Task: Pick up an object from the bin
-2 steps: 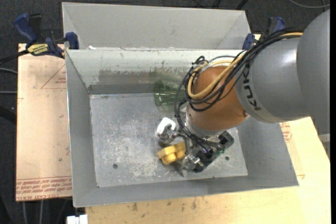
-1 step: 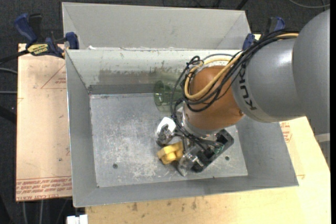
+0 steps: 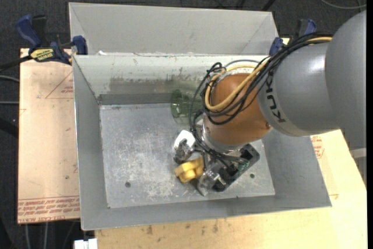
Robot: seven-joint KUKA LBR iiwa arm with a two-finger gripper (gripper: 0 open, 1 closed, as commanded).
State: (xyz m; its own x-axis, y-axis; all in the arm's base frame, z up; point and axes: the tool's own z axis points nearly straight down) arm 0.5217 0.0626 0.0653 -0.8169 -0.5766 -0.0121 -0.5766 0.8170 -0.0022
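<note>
Fingers of the gripper (image 3: 197,166): whether they are spread or closed cannot be told, since the orange cover (image 3: 236,111) on the wrist and its looped cables (image 3: 211,81) overhang them.

Camera view. The arm (image 3: 326,87) enters from the right and reaches down to the floor of the bin (image 3: 134,148), right of centre and towards the near wall. A small cluster lies there.
- A yellow lump (image 3: 187,171) lies just beside the gripper on its left, apparently touching it. It cannot be seen to sit between the fingers, so no hold is claimed.
- A white piece (image 3: 185,138) lies just behind the yellow lump.
- A dark flat item with green on it (image 3: 238,167) protrudes from under the wrist on the right.
- A clear greenish cup (image 3: 182,103) stands close beside the wrist and its cables, near the far wall.

Handling, as a judgement. The yellow lump is the likeliest candidate, being nearest the gripper. It looks small, rounded and light, probably plastic or foam, with a smooth skin that could slip or roll out of a shallow pinch. Take it across its narrowest width, low, near the bin floor. The white piece crowds it and may be dragged along. The cup looks rigid and slippery, a poorer choice.
</note>
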